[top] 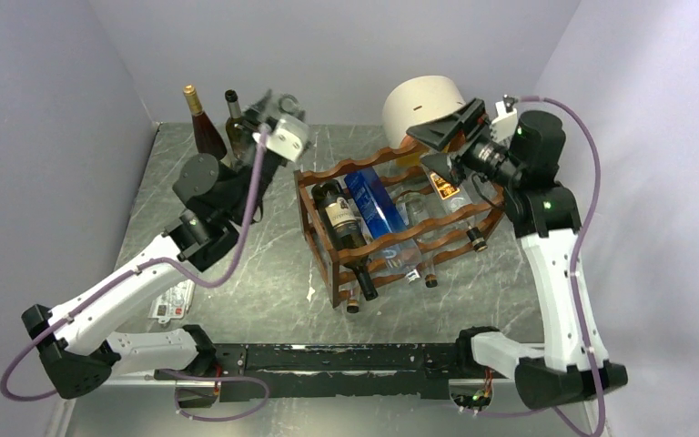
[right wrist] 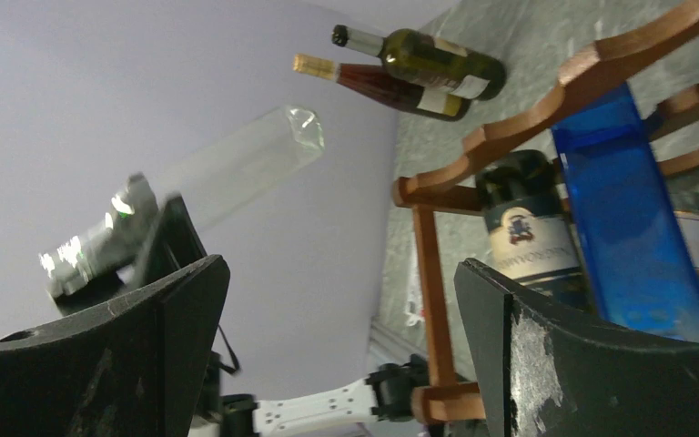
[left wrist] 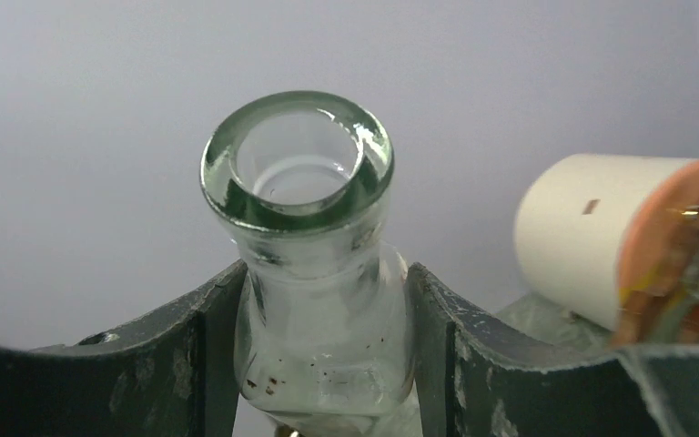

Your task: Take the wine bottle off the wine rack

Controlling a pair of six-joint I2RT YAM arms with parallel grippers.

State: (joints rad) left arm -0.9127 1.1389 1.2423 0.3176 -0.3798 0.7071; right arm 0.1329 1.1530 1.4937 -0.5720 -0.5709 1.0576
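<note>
Lavender walls enclose a grey marble desk (top: 264,309). At its centre stands the wooden wine rack (top: 318,238), holding a dark bottle (top: 339,218), a blue one (top: 378,205) and some clear ones. The right tool (right wrist: 341,282) hangs at the rack's far end, jaws wide apart and empty. The left tool (left wrist: 323,300), raised near two standing bottles (top: 205,127), is clamped on the neck of a clear wine bottle (right wrist: 237,164), in the air and off the rack. The lift looks done; only setting it down seems left.
</note>
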